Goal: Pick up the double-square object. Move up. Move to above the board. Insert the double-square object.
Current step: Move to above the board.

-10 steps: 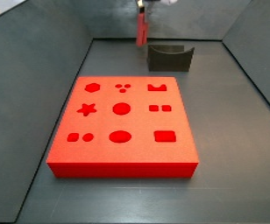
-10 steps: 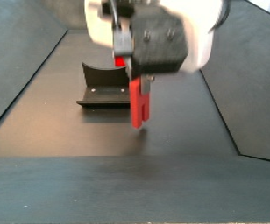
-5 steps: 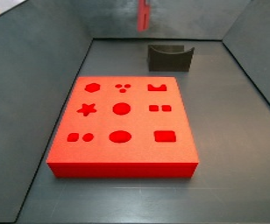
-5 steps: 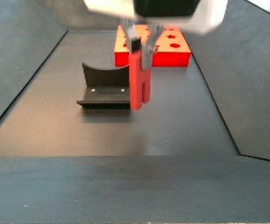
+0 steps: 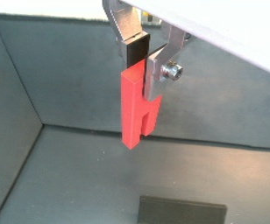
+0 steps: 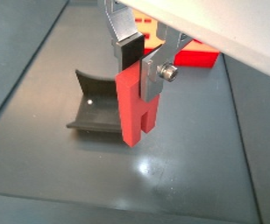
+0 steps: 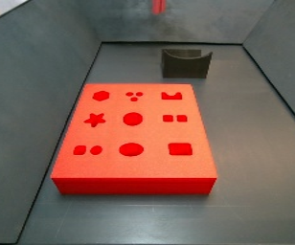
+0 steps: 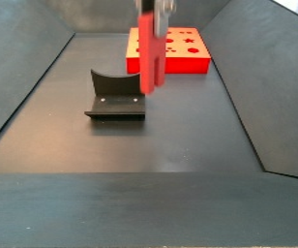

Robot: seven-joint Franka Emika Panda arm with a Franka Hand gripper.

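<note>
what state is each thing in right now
gripper: shut on the double-square object, raised above the floor
double-square object: held upright between the fingers, off the floor
board: flat on the floor, holes all empty
fixture: standing on the floor, empty

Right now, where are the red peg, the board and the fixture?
red peg (image 6: 131,105): wrist view, middle of its shaft, held in the gripper (image 6: 141,63).
board (image 7: 135,134): side view, top face.
fixture (image 8: 114,97): side view, curved wall.
</note>
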